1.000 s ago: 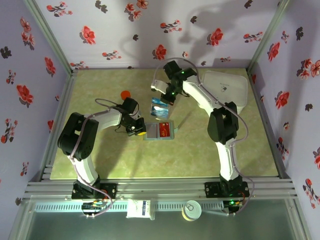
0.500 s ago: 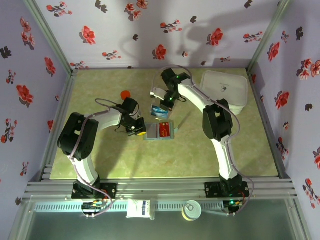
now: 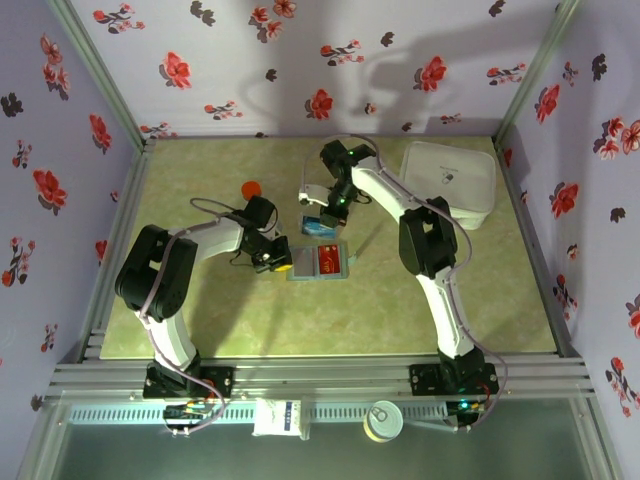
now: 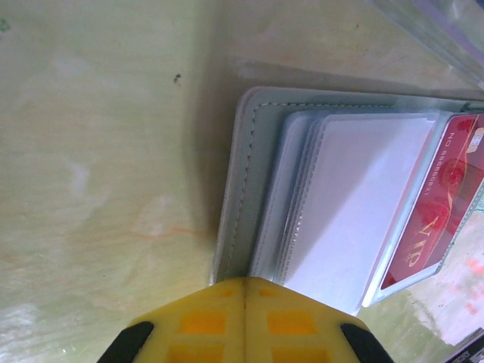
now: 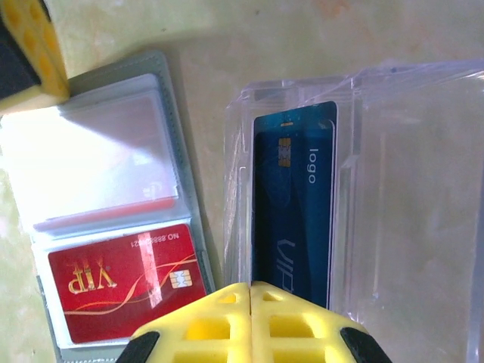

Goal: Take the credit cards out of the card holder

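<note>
The card holder [image 3: 318,261] lies open mid-table, grey-edged, with clear sleeves [image 4: 355,197]. A red card [image 5: 125,283] sits in its right sleeve. My left gripper [image 3: 279,264] is shut, its yellow tips [image 4: 243,286] resting on the holder's left edge [image 4: 234,189]. A blue credit card [image 5: 299,204] lies inside a clear plastic square [image 5: 408,174] just behind the holder. My right gripper [image 5: 250,289] is shut, its tips at the blue card's right end. Whether they pinch the card I cannot tell.
A big white rounded box [image 3: 452,180] stands at the back right. A small orange-red object [image 3: 251,188] lies back left of the holder. Flowered walls close in three sides, with metal rails along the front.
The right gripper has come down toward the clear square and blue card. The left arm and the card holder have stayed put.
</note>
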